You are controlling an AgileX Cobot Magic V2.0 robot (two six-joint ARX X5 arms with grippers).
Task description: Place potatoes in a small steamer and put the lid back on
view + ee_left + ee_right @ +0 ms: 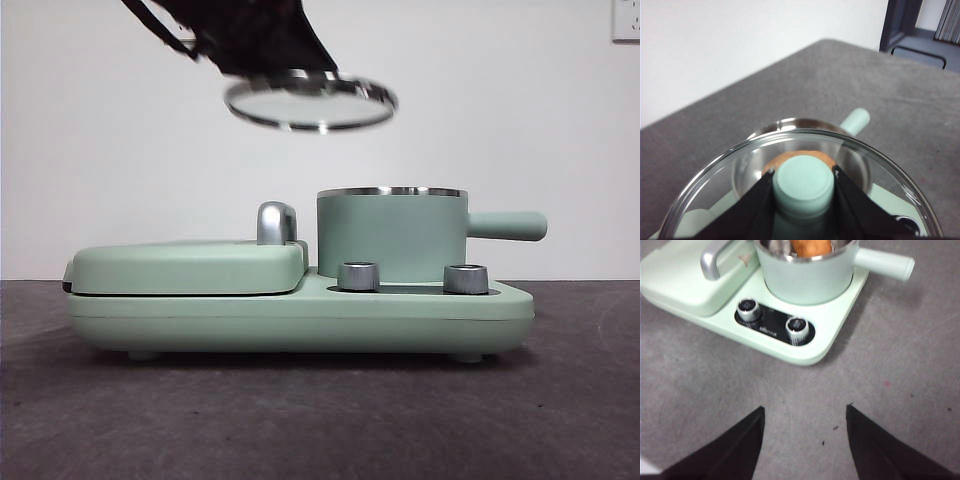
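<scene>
One lid (pixel 310 102) clamped by its knob (pixel 803 185) in left gripper (pixel 802 187), above-left of steamer (pixel 390 235); potato (pixel 811 247) inside; off-centre lowering risks rim clash; right gripper (pixel 805 440) wide, idle.

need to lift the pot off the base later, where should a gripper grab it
Grip the straight side handle of the pot, coming from its free end with jaws above and below. It sticks out level, clear of the base; the body looks too wide and the potato sits in it.
</scene>
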